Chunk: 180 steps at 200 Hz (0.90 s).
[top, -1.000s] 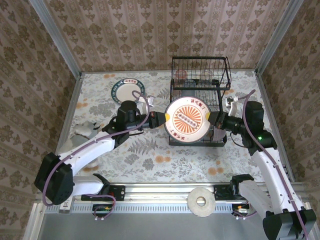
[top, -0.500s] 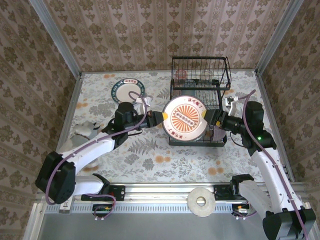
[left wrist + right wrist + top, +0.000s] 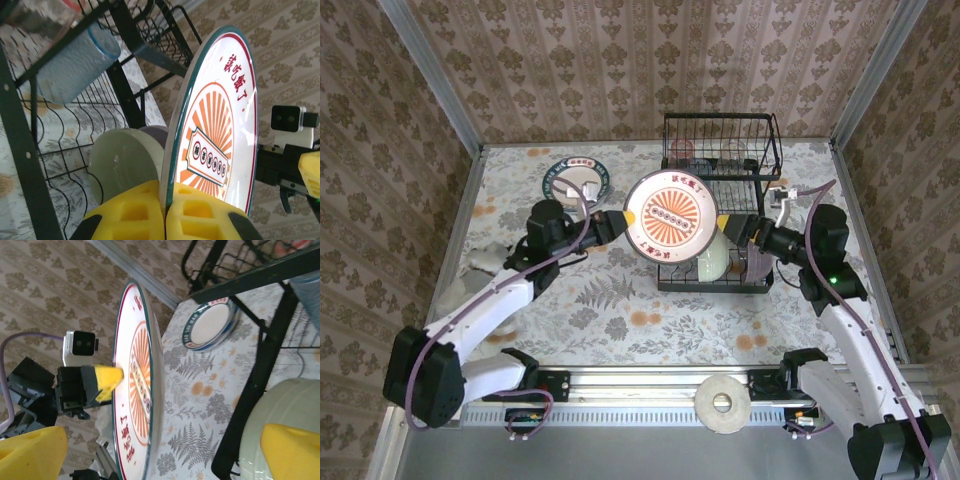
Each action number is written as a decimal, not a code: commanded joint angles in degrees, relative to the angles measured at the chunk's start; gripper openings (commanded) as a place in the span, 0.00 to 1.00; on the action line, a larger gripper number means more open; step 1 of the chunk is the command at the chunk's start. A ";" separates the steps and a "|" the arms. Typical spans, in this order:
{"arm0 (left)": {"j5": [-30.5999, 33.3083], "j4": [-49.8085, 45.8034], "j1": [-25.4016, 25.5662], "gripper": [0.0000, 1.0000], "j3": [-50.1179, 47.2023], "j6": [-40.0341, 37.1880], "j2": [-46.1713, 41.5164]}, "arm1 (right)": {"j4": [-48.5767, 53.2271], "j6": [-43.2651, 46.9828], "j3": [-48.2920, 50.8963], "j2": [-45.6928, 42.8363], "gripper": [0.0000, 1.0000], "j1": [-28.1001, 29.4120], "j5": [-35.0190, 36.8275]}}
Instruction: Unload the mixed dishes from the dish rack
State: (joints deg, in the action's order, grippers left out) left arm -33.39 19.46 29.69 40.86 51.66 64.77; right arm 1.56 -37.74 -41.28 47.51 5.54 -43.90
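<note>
A: Left gripper [image 3: 617, 220]?
B: Clamped on the rim of the orange plate [image 3: 670, 216]. The plate is upright, off the table, at the rack's [image 3: 720, 128] left front corner.
A: Right gripper [image 3: 738, 228]?
B: Fingers wide apart, nothing held. It sits just right of the plate, near the cream bowl [image 3: 712, 262] in the lower tier.
A: Other dishes?
B: Blue-rimmed plate [image 3: 573, 180] flat on the table, far left.

My left arm stretches forward and my left gripper [image 3: 622, 217] is clamped on the left rim of the orange-patterned plate [image 3: 672, 214]. My right gripper [image 3: 733, 228] hangs just right of that plate, fingers spread wide.
</note>
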 commanded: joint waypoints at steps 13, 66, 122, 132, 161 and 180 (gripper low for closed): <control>2.75 -7.93 -3.09 0.00 3.50 -4.89 -5.44 | -2.98 4.81 0.50 -1.37 1.00 3.89 0.63; 7.23 -16.57 -11.65 0.00 7.32 -7.02 -7.55 | -3.33 9.06 3.37 -3.31 1.00 9.95 5.66; 9.83 -13.45 -18.61 0.00 8.32 -1.92 -1.49 | 0.94 15.14 5.50 -9.89 1.00 18.62 16.64; 9.78 -11.64 -19.83 0.00 8.38 -1.50 0.07 | 0.97 15.24 5.81 -10.36 1.00 19.14 17.41; 10.65 -9.52 -24.20 0.00 9.10 -1.57 4.39 | 0.63 15.96 6.38 -10.20 1.00 21.65 18.69; 10.89 -7.23 -27.02 0.00 9.06 -0.47 7.70 | 2.76 18.02 5.31 -9.16 1.00 24.22 22.01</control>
State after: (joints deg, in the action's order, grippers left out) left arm -23.24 4.62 5.67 47.00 48.84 70.19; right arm 2.02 -23.20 -35.81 37.87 27.14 -27.11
